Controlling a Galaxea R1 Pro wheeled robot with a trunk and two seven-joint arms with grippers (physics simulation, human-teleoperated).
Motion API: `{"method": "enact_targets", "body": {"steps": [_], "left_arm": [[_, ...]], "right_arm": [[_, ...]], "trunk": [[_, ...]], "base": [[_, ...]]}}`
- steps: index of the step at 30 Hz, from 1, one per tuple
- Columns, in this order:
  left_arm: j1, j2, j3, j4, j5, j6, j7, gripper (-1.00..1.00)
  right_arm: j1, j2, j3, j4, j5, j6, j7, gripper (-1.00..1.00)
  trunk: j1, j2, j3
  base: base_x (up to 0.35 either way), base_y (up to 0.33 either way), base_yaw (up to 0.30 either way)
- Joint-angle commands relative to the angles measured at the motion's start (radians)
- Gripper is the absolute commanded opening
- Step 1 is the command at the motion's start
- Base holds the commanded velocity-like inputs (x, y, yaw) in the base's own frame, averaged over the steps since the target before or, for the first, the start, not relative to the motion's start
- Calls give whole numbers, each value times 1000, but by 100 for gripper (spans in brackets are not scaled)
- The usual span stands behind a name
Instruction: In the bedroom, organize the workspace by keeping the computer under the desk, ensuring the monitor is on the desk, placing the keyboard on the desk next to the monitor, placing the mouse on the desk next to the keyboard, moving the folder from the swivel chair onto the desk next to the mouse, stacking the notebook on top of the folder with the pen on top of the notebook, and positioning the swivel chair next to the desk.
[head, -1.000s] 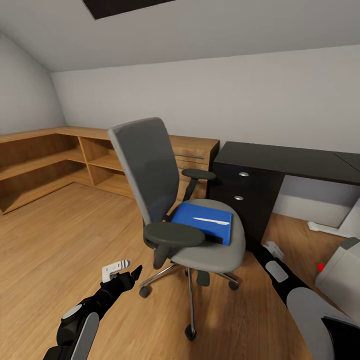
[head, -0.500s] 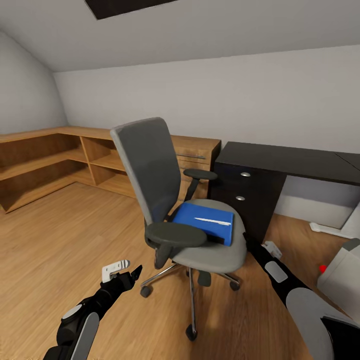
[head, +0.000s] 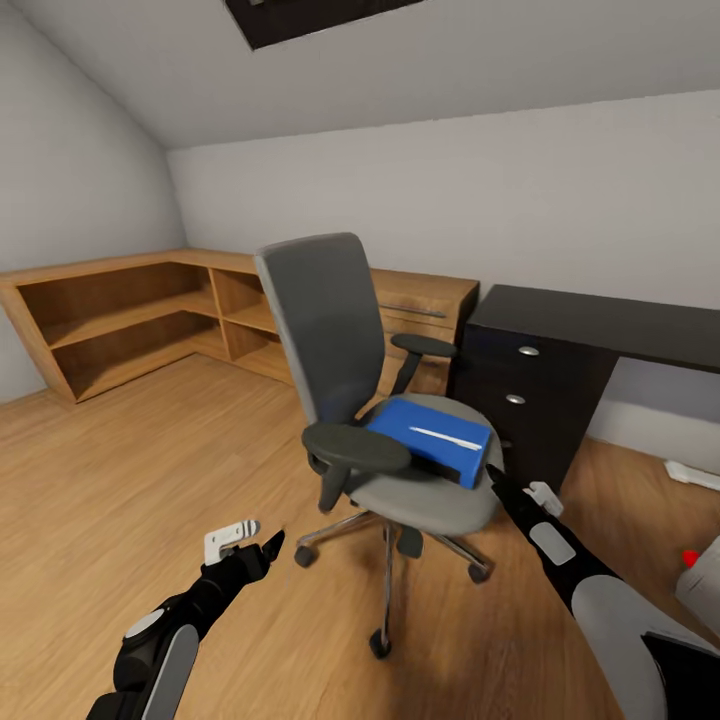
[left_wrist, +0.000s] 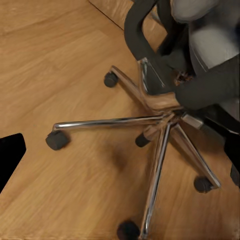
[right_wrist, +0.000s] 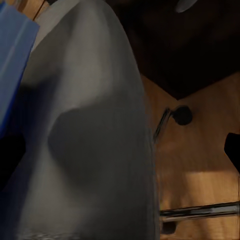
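The right gripper is pressed up against the rim of the grey padded seat of the swivel chair, and whether its fingers are parted or closed cannot be told: in the right wrist view the seat cushion sits right at the lens with only a dark finger edge at each side. Just beyond those fingers, up on the seat, lies the flat bright blue folder with a dark spine edge; a slender white pen rests on top of it. The risk, as I judge it, is that a reach from this low angle shoves the seat: the chair stands on casters, so it would roll or spin away, and the pen could slide off. Farther beyond the fingers stands the glossy black desk with its dark drawer unit, well apart from the folder. The left gripper hangs low with its dark fingers spread wide apart, holding nothing, short of the chair's chrome five-star base on the wooden floor.
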Motion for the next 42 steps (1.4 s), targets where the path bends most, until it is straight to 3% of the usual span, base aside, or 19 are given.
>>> {"method": "enact_targets", "body": {"steps": [1, 15, 38, 42], "left_arm": [[-1, -1, 2, 0, 7, 7, -1, 100], [-1, -1, 2, 9, 7, 6, -1, 100], [-1, -1, 1, 12, 7, 7, -1, 100], [-1, -1, 1, 12, 7, 7, 0, 100]], "right_arm": [[0, 0, 9, 5, -7, -2, 3, 100], [0, 2, 9, 7, -9, -2, 3, 100], [2, 18, 17, 7, -1, -3, 4, 100], [2, 34, 17, 6, 0, -3, 4, 100]], "trunk": [[-1, 0, -1], [-1, 0, -1], [-1, 0, -1], [-1, 0, -1]], "base": [[-330, 0, 54], [-297, 0, 3], [-10, 0, 89], [0, 0, 2]]}}
